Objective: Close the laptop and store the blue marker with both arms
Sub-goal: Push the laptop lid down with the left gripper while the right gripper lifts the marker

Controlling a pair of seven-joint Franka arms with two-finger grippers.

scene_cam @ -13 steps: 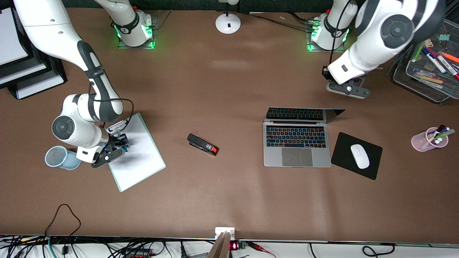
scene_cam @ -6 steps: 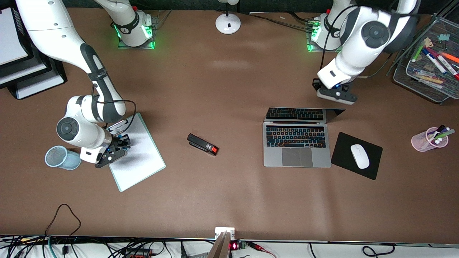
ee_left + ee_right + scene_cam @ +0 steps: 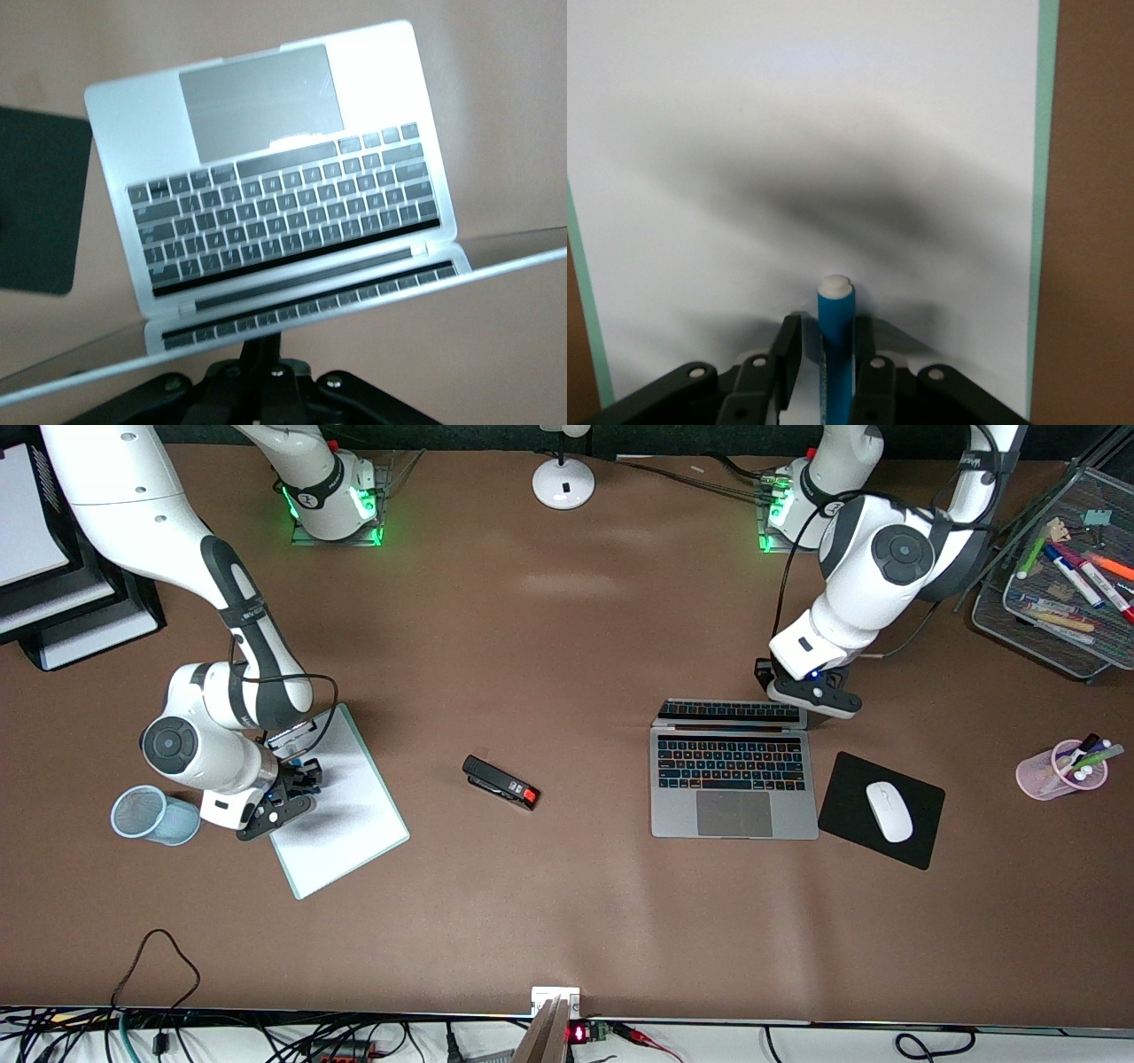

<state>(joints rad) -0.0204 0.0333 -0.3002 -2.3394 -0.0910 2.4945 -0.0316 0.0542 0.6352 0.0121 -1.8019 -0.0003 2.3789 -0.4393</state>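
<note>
Left claw [image 3: 802, 691] now at laptop [image 3: 733, 784] lid, grip unclear, right claw [image 3: 824, 354] closing on blue marker [image 3: 835, 341]

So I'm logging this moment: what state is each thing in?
laptop: open, lid tilted toward the keys.
blue marker: between the right gripper's fingers, over the whiteboard.
right gripper: closing on the marker.
left gripper: at the lid's top edge.
mesh cup: standing upright.

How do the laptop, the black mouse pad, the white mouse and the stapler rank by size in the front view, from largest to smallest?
1. laptop
2. black mouse pad
3. stapler and white mouse: they look about alike, the stapler longer, the mouse wider, so I do not rank them.
</note>
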